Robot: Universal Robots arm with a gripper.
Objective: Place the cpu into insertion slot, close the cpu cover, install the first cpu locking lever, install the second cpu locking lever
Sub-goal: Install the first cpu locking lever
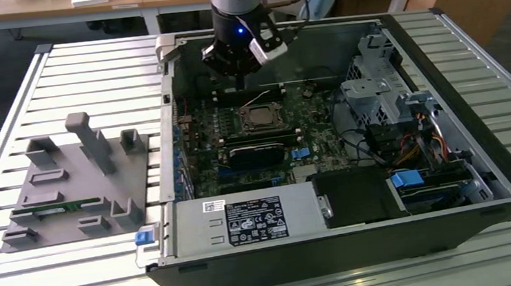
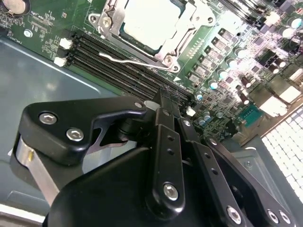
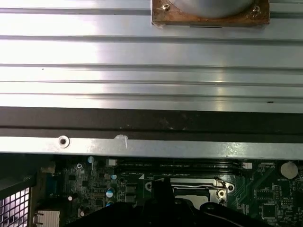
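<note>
So the cpu (image 2: 152, 22) is already sitting flat in the slot (image 1: 260, 118), pale silvery top facing up, square and level with the board. The slot is that small black square socket with a metal rim on the green board, roughly mid-case in the exterior view, just next to the long black memory slots. The cover (image 2: 182, 29) is a thin silvery metal frame and it looks to be down around the chip, with the chip's top showing through its window. A thin wire lever (image 2: 135, 60) runs along the socket edge nearest the memory slots; can't tell if it's latched.
</note>
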